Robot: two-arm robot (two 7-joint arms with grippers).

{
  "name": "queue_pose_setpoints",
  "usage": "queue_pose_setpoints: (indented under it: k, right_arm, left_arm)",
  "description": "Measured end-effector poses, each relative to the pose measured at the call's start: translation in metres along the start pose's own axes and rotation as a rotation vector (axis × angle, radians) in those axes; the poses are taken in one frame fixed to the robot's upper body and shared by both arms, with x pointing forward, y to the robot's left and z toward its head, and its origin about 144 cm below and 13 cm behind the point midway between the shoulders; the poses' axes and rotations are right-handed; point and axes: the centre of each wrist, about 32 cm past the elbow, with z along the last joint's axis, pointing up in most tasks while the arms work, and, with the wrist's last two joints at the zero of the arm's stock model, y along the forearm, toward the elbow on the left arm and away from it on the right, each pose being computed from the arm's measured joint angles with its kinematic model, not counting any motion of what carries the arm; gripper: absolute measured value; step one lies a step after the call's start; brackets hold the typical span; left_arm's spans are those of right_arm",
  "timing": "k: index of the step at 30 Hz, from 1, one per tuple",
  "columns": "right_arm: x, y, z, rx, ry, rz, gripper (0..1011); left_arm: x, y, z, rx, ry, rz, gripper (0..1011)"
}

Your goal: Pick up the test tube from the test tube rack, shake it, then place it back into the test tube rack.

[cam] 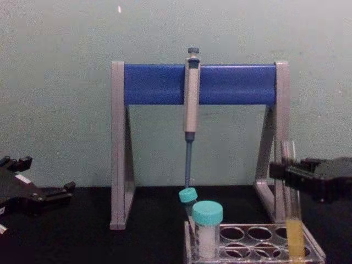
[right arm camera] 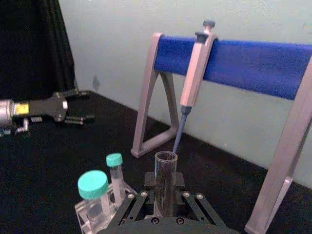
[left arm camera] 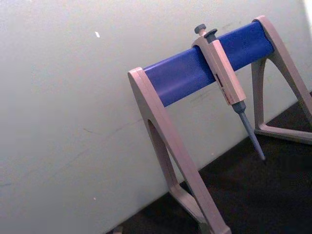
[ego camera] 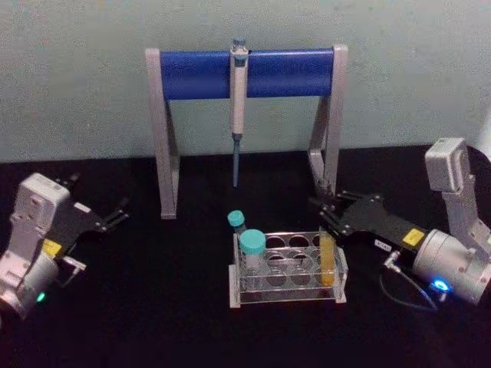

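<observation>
Standing upright in a right-end hole of the low clear plastic rack (ego camera: 285, 290), the long slender clear glass test tube of yellow-orange liquid (ego camera: 327, 264) is clamped near its top by the right gripper (ego camera: 327, 225). Two teal-capped tubes (ego camera: 252, 244) occupy the rack's left end. The left gripper (ego camera: 120, 214) sits well apart at left, fingers spread wide.

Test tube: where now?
Head view, right side: test tube stands in the test tube rack's right-end hole, top gripped by the right pincer; left pincer parked left.
</observation>
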Motion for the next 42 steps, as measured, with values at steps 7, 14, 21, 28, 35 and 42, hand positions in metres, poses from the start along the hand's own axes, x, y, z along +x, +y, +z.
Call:
queue_pose_setpoints:
  k: [7,14,21,28,35,42]
  right_arm:
    - [0.001,-0.003,0.004,0.063,0.013,-0.006,233]
    - [0.002,-0.005,0.013,0.113,0.006,-0.011,233]
    - [0.003,-0.004,0.025,0.183,-0.013,-0.020,233]
    - [0.004,0.001,0.034,0.264,-0.039,-0.030,233]
    - [0.004,0.007,0.038,0.279,-0.051,-0.050,233]
    - [0.003,0.012,0.037,0.280,-0.054,-0.050,233]
  left_arm:
    - [0.000,0.000,0.000,0.000,0.000,0.000,1001]
    - [0.000,0.000,0.000,0.000,0.000,0.000,1001]
    - [0.000,0.000,0.000,0.000,0.000,0.000,1001]
    - [0.000,0.000,0.000,0.000,0.000,0.000,1001]
    - [0.000,0.000,0.000,0.000,0.000,0.000,1001]
    - [0.000,0.000,0.000,0.000,0.000,0.000,1001]
